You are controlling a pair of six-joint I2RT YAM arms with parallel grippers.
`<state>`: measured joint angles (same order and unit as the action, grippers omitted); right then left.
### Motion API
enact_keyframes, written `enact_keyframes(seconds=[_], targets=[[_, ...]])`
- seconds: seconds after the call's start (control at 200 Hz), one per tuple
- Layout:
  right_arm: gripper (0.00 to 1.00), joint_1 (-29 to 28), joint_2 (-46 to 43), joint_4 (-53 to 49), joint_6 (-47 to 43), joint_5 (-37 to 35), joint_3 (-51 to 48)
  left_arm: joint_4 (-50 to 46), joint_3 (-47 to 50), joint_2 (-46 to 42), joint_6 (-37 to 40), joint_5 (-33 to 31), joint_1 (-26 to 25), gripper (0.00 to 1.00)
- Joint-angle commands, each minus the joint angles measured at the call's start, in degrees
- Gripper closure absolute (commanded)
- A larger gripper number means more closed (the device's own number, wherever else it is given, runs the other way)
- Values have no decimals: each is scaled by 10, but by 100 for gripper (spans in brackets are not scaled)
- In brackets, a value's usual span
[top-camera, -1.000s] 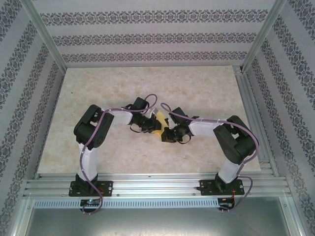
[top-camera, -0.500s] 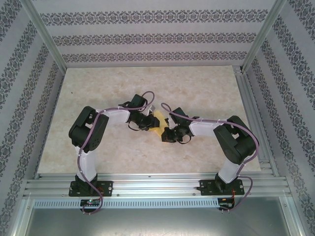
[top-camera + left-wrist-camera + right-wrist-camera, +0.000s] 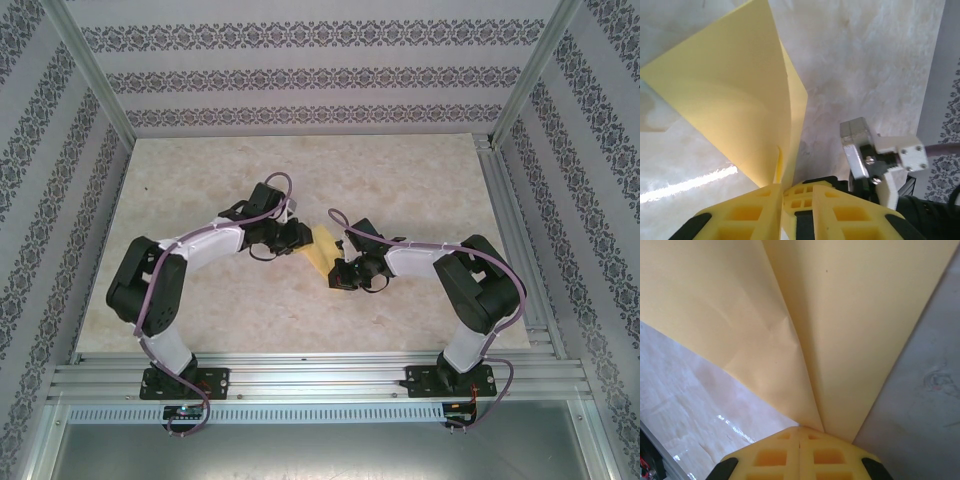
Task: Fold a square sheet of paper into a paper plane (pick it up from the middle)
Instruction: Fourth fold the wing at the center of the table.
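Observation:
The pale-yellow sheet of paper [image 3: 322, 246] is folded and held by my right gripper alone. My left gripper [image 3: 299, 240] is at its left edge and my right gripper [image 3: 341, 272] at its near right end. In the left wrist view the paper [image 3: 740, 90] rises as a doubled wedge behind my left gripper [image 3: 781, 186], which is slightly open. Seen from the right wrist, the paper [image 3: 850, 315] has a centre crease running straight into my right gripper [image 3: 799, 429], shut on it.
Aluminium frame rails [image 3: 300, 375] run along the near edge and up the right side [image 3: 510, 230]. Patterned walls enclose the table. A metal and white part of the right arm [image 3: 865, 150] sits close beside the left fingers.
The left arm has swung its elbow out to the left and drawn its gripper back left, so more paper shows between the grippers. The right arm has stayed put.

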<state>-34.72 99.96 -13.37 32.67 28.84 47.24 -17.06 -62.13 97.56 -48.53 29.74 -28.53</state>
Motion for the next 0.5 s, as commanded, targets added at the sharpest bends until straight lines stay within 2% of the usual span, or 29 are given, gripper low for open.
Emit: enact_keyframes(seconds=[0.0, 0.115, 0.23, 0.495], targets=[[96, -5, 49, -19, 6, -25, -28, 0, 4, -35, -35, -46, -6, 81], [96, -5, 53, -14, 7, -23, -28, 23, -9, -12, -45, -3, -21, 89], [96, -5, 53, -14, 9, -25, -28, 39, -14, 20, -63, 8, -36, 93], [96, -5, 55, -12, 9, -24, -28, 113, -4, 77, -102, 33, -53, 94]])
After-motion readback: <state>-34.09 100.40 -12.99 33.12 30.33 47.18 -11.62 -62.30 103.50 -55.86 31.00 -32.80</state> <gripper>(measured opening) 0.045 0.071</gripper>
